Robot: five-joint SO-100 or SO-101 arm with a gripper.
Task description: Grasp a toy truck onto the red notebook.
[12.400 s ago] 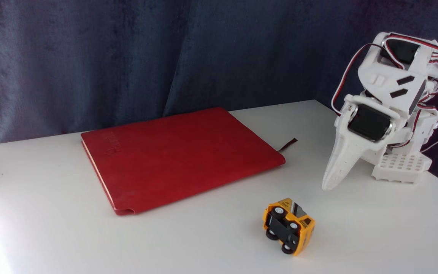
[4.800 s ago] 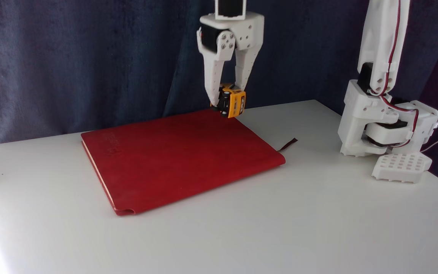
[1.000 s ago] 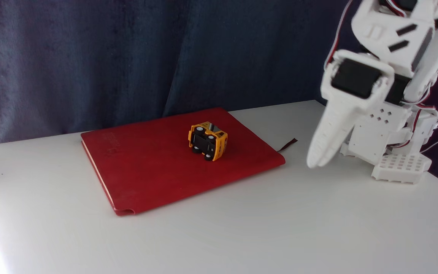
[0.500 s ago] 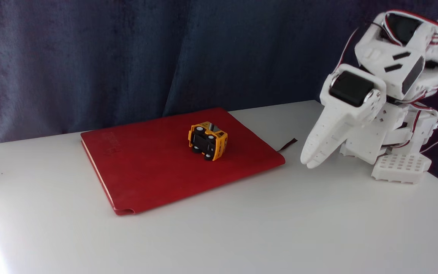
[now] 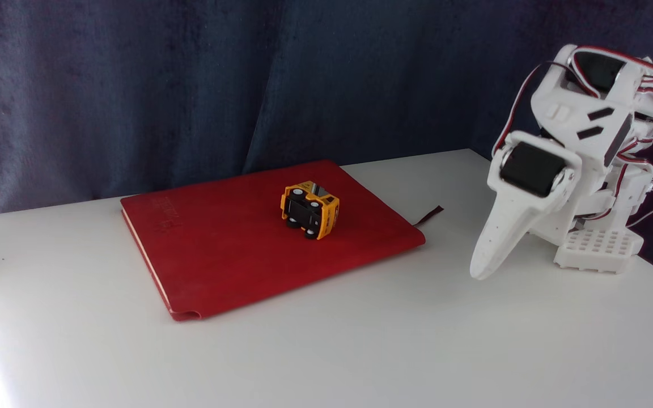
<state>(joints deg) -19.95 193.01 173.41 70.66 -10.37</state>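
So there's one toy truck (image 5: 310, 210) and it's sitting on the one red notebook (image 5: 236, 243), toward the far right part of the cover, tipped on its side so the black underside and all four wheels face the camera. The notebook lies flat on the white table (image 5: 360, 340), with one thin dark ribbon bookmark (image 5: 429, 215) poking out from its right edge. The single white arm is folded up over at the right side of the table, gripper (image 5: 480, 272) pointing down with its tip just above the tabletop, well apart from the truck and holding nothing. From this angle the fingers look pressed together, so closed and empty. Dark blue curtain (image 5: 190, 85) behind everything.
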